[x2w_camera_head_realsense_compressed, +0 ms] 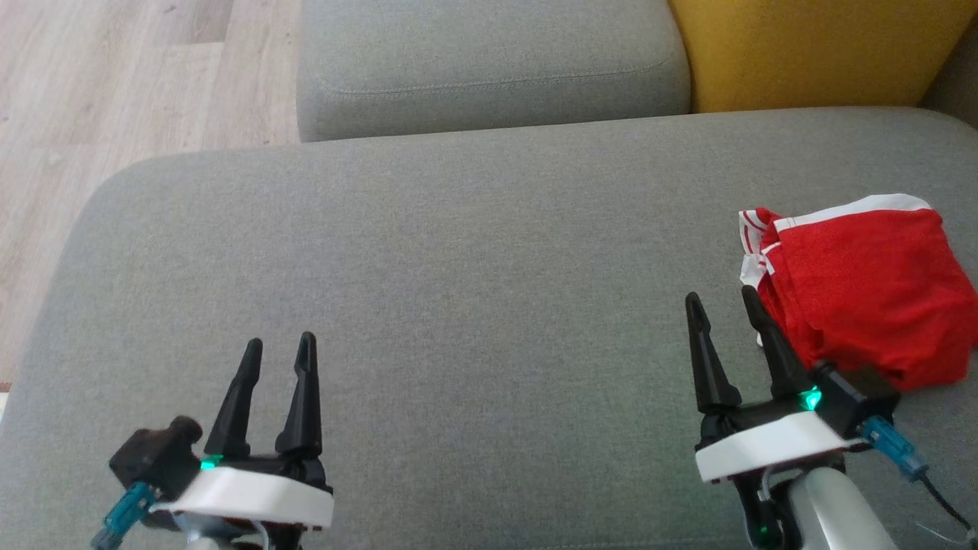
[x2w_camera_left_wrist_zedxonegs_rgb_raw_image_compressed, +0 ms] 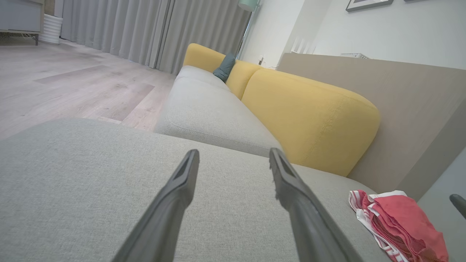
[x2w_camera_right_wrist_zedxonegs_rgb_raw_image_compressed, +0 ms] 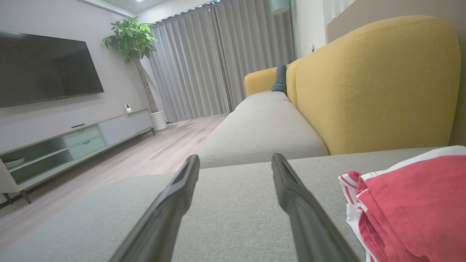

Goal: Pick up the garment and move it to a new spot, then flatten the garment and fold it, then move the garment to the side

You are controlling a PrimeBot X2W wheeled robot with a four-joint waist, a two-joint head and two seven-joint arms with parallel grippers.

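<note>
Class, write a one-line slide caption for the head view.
Open and empty, the left gripper and right gripper hang above a grey seat cushion; the red garment lies beside the right gripper.

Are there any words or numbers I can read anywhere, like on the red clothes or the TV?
No words, numbers or signs can be read.
The red garment: white stripes, no print showing.
The TV: dark, blank screen.
The framed picture: cut off, too small to tell.

A home living room: grey sofa [x2w_camera_right_wrist_zedxonegs_rgb_raw_image_compressed: 255,134], wall television [x2w_camera_right_wrist_zedxonegs_rgb_raw_image_compressed: 43,69], curtains [x2w_camera_right_wrist_zedxonegs_rgb_raw_image_compressed: 204,62], potted plant [x2w_camera_right_wrist_zedxonegs_rgb_raw_image_compressed: 133,40].
</note>
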